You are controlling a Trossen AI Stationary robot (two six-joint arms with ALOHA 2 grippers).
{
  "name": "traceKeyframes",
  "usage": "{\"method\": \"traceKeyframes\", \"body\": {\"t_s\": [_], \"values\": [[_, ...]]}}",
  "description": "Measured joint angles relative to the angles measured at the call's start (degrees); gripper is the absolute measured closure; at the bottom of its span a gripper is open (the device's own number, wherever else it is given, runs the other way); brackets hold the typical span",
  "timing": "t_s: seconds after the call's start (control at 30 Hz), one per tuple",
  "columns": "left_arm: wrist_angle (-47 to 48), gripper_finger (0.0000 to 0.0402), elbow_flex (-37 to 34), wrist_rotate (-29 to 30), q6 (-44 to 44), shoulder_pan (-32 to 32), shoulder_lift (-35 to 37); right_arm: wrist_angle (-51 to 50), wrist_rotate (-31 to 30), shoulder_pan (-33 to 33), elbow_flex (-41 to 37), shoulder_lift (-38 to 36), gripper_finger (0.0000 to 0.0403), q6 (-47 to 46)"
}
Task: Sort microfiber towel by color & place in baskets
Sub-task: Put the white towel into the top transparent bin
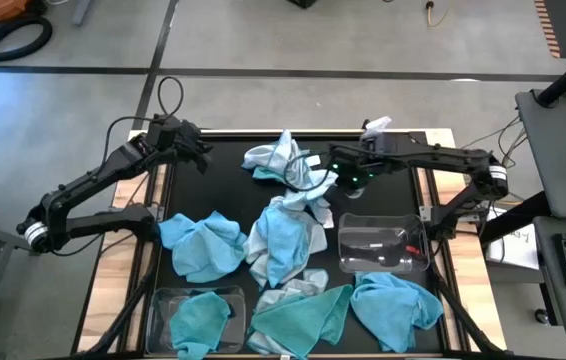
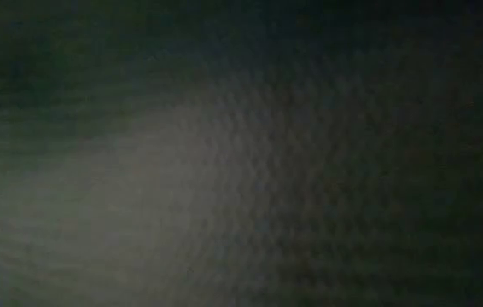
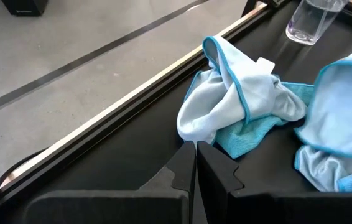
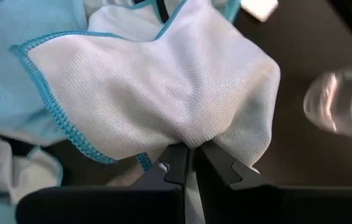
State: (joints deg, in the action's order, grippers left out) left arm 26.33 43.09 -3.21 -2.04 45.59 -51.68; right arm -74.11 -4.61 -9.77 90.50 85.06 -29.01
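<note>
Several microfiber towels lie on the black mat (image 1: 223, 185): a pale one on a blue one at the far middle (image 1: 273, 158), bright blue ones at the left (image 1: 203, 245) and near right (image 1: 395, 305), a teal one (image 1: 298, 318). One clear basket (image 1: 383, 247) stands at the right; the other (image 1: 163, 305), near left, holds a teal towel (image 1: 199, 322). My right gripper (image 4: 193, 155) is shut on a pale whitish towel (image 4: 163, 87) over the middle pile (image 1: 285, 235). My left gripper (image 3: 195, 163) is shut and empty at the far left, short of the far towels (image 3: 238, 102). The low view is dark. My right gripper pinches a gathered fold (image 4: 191, 142) of the pale whitish towel between its two fingertips. The cloth bunches at the fingers and spreads out beyond them, its blue-stitched edge (image 4: 45, 93) loose. In the high view the towel (image 1: 308, 195) sits at the gripper over the middle pile.
A clear spray bottle (image 3: 313, 18) stands at the far edge beyond the far towels; it also shows in the high view (image 1: 375, 127). The mat's raised wooden rim (image 1: 443, 180) runs along the sides. Bare mat lies in front of my left gripper.
</note>
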Motion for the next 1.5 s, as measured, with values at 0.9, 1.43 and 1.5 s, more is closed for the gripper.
{"method": "traceKeyframes", "body": {"t_s": [0.9, 1.43, 1.5], "values": [[-1.95, 0.0402, 0.00, 0.02, -1.51, -0.01, 0.00, -5.74, -1.72, 22.72, 0.02, -20.51, 0.0390, -27.48], [-2.66, 0.0402, 0.00, 0.05, -4.47, 0.01, 0.00, -4.40, 3.13, 33.11, 1.58, -25.45, 0.0390, -18.97], [-2.97, 0.0402, 0.00, 0.06, -4.95, 0.00, 0.01, -4.40, 3.11, 33.76, 2.23, -25.46, 0.0390, -18.11]]}}
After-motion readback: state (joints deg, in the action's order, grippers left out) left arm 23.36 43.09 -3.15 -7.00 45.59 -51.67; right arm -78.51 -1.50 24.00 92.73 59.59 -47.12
